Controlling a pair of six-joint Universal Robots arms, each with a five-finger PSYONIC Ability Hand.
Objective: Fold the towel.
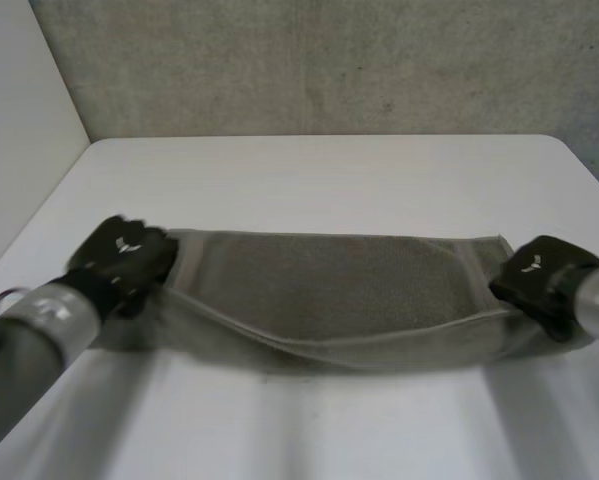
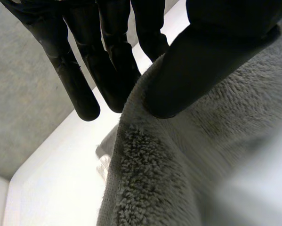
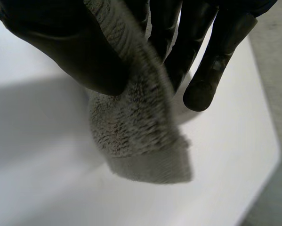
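Note:
A grey towel hangs stretched between my two hands above the white table, sagging in the middle with its near edge drooping. My left hand holds the towel's left end; in the left wrist view its thumb presses the towel against the fingers. My right hand holds the right end; in the right wrist view the thumb and fingers pinch a towel corner that dangles over the table.
A grey wall rises behind the table's far edge and a white panel stands at the left. Bare tabletop lies beyond the towel and in front of it.

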